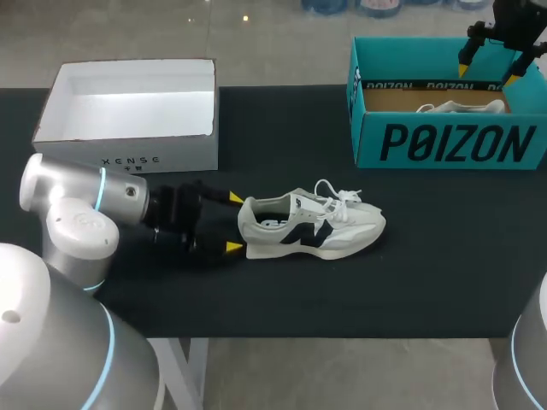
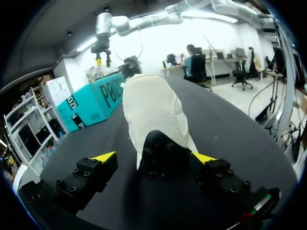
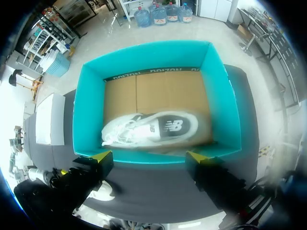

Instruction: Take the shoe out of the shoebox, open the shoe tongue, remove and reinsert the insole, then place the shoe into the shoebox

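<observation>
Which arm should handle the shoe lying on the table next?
Probably left: the left gripper sits open around the heel of the shoe, while the right gripper hangs over the teal shoebox.

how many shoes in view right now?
2. One shoe lies on the table, heel at the open left gripper; the other shoe lies inside the teal shoebox, below the right gripper. None shows in the white box.

Head view: front wall of teal cardboard shoebox (image 1: 444, 141) hiding most of white lace-up sneaker (image 1: 461, 108) inside, only top edge showing. Same sneaker blurring in right wrist view. Corner cropping right arm (image 1: 521, 21). Left wrist view: white-and-black sneaker (image 2: 153, 110) hiding its toe behind own heel.
</observation>
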### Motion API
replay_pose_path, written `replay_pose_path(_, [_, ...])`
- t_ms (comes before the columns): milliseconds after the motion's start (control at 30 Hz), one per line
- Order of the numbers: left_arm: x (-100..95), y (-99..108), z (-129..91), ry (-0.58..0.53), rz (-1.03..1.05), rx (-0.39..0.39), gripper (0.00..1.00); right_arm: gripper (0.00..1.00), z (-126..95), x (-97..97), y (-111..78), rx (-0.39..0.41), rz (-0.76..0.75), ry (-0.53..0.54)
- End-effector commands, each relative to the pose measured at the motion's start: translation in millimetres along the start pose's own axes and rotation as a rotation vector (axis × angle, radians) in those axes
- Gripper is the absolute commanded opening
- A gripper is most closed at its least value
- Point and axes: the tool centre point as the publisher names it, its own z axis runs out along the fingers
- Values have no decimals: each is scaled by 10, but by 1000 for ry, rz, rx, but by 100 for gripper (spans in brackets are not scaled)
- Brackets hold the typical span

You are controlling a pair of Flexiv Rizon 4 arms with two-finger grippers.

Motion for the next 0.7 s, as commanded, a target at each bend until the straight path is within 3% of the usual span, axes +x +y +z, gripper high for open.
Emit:
replay_pose_path(33, [-28,22,0,-6,0,0,100,100,1,2,3,1,0,-1])
replay_pose_path(367, [-52,3,-19,-9,3,5,100,100,1,2,3,1,0,-1])
replay_pose_path(700, [119,-105,4,22,9,23,100,100,1,2,3,1,0,-1])
